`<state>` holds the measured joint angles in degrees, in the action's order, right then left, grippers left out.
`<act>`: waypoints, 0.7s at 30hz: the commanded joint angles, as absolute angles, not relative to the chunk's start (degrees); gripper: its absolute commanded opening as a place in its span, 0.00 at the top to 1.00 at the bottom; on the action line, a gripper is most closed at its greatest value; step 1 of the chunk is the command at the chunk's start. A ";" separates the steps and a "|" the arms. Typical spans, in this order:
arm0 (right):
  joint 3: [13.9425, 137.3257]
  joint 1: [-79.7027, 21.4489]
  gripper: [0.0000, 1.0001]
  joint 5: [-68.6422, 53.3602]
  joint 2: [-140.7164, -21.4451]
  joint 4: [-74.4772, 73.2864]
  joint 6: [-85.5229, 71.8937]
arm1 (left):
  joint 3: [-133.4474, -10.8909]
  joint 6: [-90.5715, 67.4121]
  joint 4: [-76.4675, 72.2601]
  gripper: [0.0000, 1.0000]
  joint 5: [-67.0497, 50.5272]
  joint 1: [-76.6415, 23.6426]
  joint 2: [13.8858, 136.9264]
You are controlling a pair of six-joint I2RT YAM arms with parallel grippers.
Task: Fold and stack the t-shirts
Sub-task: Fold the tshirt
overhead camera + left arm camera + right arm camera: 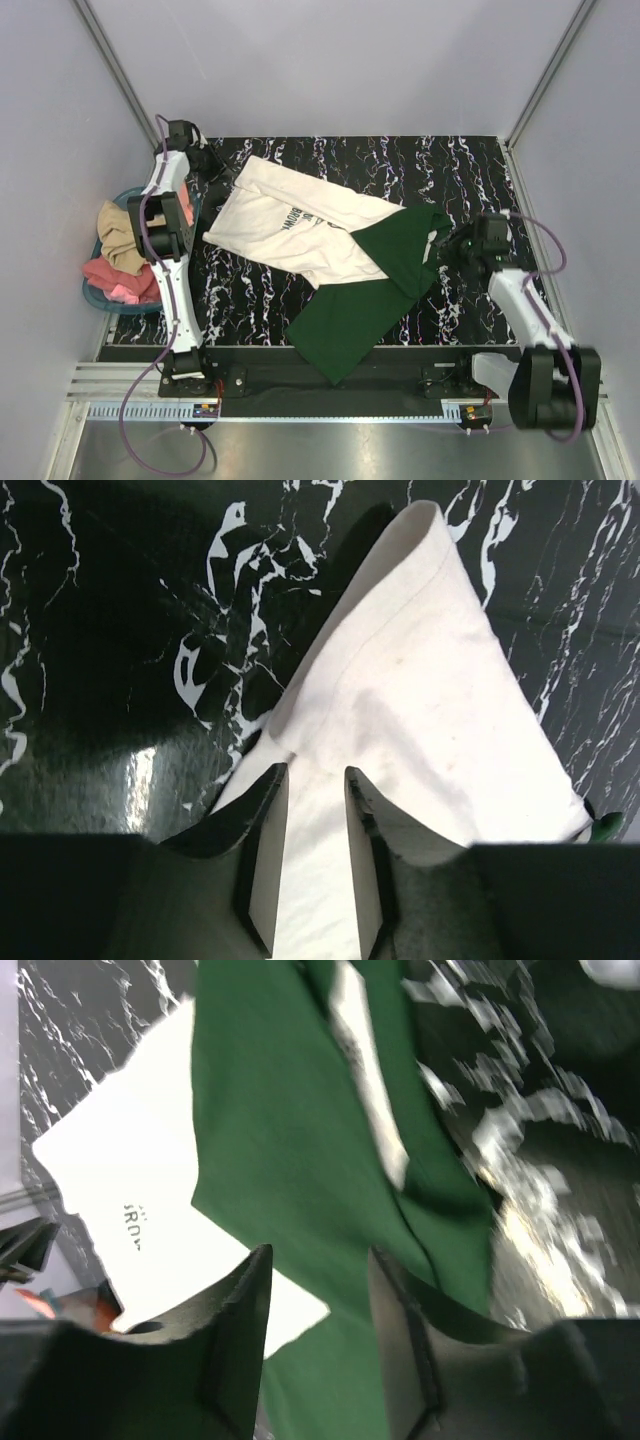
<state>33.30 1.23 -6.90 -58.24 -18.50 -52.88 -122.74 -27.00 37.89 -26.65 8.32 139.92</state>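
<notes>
The cream-white t-shirt (290,225) with dark lettering lies spread diagonally on the black marbled table (450,165). Its lower right part lies partly under the dark green t-shirt (360,310), which reaches the table's front edge. My left gripper (213,172) is at the cream shirt's far left corner. In the left wrist view it (315,772) is open, with the cream cloth (400,680) showing between its fingers. My right gripper (455,248) is at the green shirt's right edge. In the right wrist view it (318,1252) is open over the green cloth (280,1110), with the cream shirt (110,1160) beyond.
A blue basket (100,300) holding tan and pink clothes sits off the table's left edge, beside the left arm. Grey walls close in the table at the back and both sides. Bare marbled tabletop shows at the back right and front left.
</notes>
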 commanded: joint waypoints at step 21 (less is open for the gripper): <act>63.81 9.93 0.86 -8.45 -107.65 -9.22 -36.38 | -129.90 -33.13 32.87 0.61 -27.08 1.93 144.58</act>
<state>61.25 8.67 -9.96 -106.32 -10.55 -38.20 -127.59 -32.01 34.74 -29.17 0.75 143.37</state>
